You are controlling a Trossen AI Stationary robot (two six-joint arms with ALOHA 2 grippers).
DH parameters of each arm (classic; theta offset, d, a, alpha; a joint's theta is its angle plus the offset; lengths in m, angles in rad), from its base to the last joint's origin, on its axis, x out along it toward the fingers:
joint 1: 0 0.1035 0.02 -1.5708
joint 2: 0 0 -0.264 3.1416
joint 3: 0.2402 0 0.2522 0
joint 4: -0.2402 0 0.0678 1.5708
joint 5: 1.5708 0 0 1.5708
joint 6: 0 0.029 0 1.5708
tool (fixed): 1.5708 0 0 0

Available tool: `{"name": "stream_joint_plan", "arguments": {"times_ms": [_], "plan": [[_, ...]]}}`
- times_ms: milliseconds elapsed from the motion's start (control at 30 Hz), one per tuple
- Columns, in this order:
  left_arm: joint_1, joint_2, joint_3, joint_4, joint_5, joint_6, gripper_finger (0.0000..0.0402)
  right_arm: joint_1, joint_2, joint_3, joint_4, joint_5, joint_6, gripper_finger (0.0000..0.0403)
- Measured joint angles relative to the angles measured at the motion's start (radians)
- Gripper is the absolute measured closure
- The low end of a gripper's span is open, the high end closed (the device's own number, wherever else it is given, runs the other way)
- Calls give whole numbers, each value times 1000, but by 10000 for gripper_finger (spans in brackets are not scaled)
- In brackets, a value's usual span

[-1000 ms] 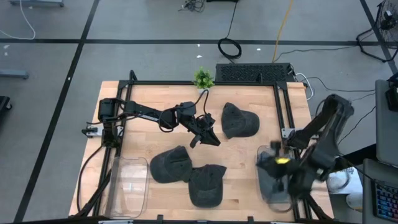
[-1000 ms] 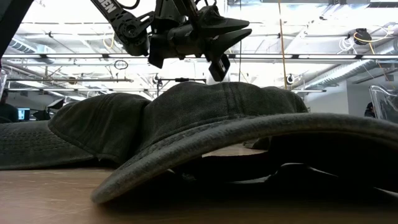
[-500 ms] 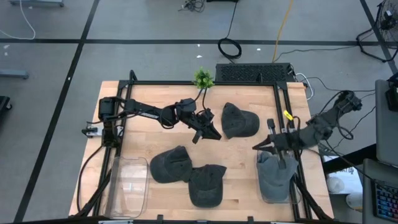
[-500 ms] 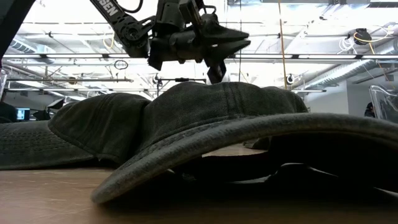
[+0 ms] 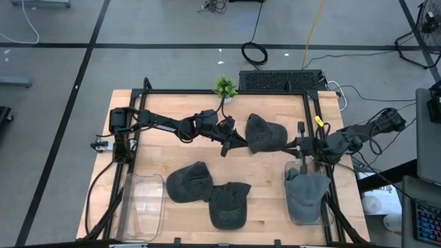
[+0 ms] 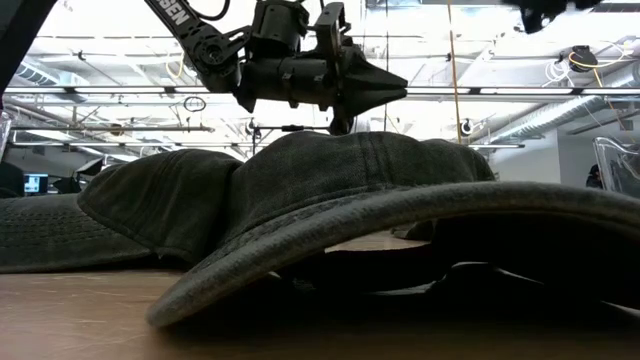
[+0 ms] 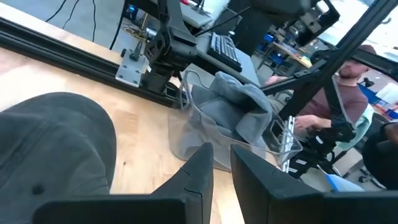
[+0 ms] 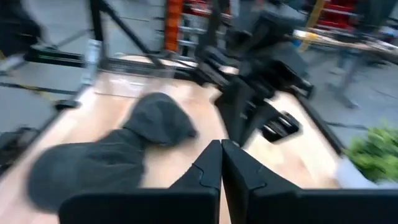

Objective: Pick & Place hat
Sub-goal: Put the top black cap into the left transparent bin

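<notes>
Right now the left gripper (image 5: 231,142) is hanging just beside the near edge of the far hat (image 5: 264,133), its fingers nearly together with only a thin gap showing between them in the left wrist view, and holding nothing. If it is aiming at this hat, a gap that narrow is likely to be pushing the cloth along the bench (image 5: 158,151) instead of pinching it, so the hat could be sliding toward the right-hand frame rail. The right gripper (image 5: 302,146) is sitting close on the hat's other side, fingers pressed together and empty, above the clear right bin (image 5: 295,211), which is already holding one hat; with both arms crowding the same hat, they are risking a collision. Two more hats (image 5: 209,193) are lying overlapped near the front, while the left bin (image 5: 141,207) is standing empty.
</notes>
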Motion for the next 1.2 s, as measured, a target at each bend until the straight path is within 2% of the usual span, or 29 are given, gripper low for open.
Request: {"name": "stream_joint_plan", "arguments": {"times_ms": [100, 233, 300, 400, 533, 633, 767, 833, 900, 1067, 1200], "plan": [[0, 0, 0, 0, -5, 4, 339, -19, 11, -49, 45, 45, -8, 403], [0, 0, 0, 5, -5, 32, 339, -46, 32, -126, 157, 49, -86, 403], [0, 0, 0, 4, -5, 39, 339, -73, 58, -131, 157, 118, -25, 403], [0, 0, 0, 5, -5, 38, 339, -135, 106, -93, 8, 198, 75, 392], [0, 0, 0, 5, -5, 38, 339, -247, 162, 4, -232, 194, 231, 348], [0, 0, 0, 3, -5, 30, 339, -364, 196, 77, -412, 96, 393, 300], [0, 0, 0, -3, -4, 23, 339, -542, 237, 131, -525, -193, 557, 244], [0, 0, 0, -3, -4, 23, 339, -620, 264, 131, -526, -331, 561, 221], [0, 0, 0, -4, -4, 25, 339, -681, 304, 131, -521, -402, 478, 205], [0, 0, 0, -5, -3, 32, 339, -770, 417, 130, -454, -373, 183, 193], [1, 0, 0, -17, -1, 60, 339, -798, 523, 131, -396, -401, 109, 193]]}}
